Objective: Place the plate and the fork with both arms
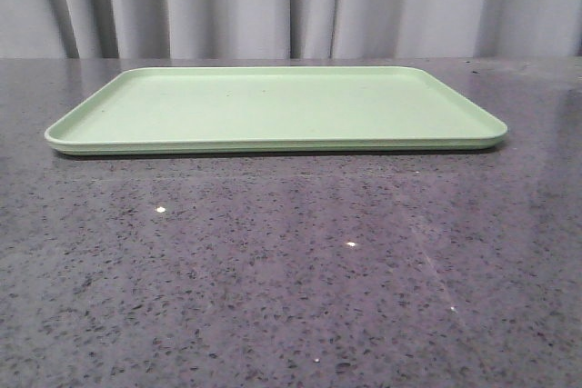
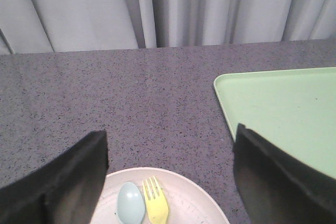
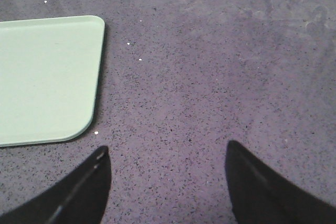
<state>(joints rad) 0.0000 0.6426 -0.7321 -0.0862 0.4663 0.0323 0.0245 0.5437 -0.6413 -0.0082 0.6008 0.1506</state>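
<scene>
Seemingly start: both jaws opening.
Left gripper [image 2: 168,182]: jaws spread above plate [image 2: 189,198], ready to grasp; fork [image 2: 155,203] inside.
Right gripper [image 3: 168,182]: jaws spread, empty, over bench [image 3: 210,77].
Tray [image 1: 273,106]: awaiting both.

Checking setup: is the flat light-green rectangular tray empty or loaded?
Empty. The flat light-green rectangular tray shows only bare surface in all three views.

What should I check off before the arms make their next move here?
1. Tray bare, ready to receive: ok.
2. Plate located, below the left tool: ok.
3. Fork located, lying on the plate beside a blue spoon: ok.
4. Left tool open, holding nothing: ok.
5. Right tool open over bare table: ok.
6. Whole plate rim visible for a grasp: cannot tell, only part shows.
</scene>
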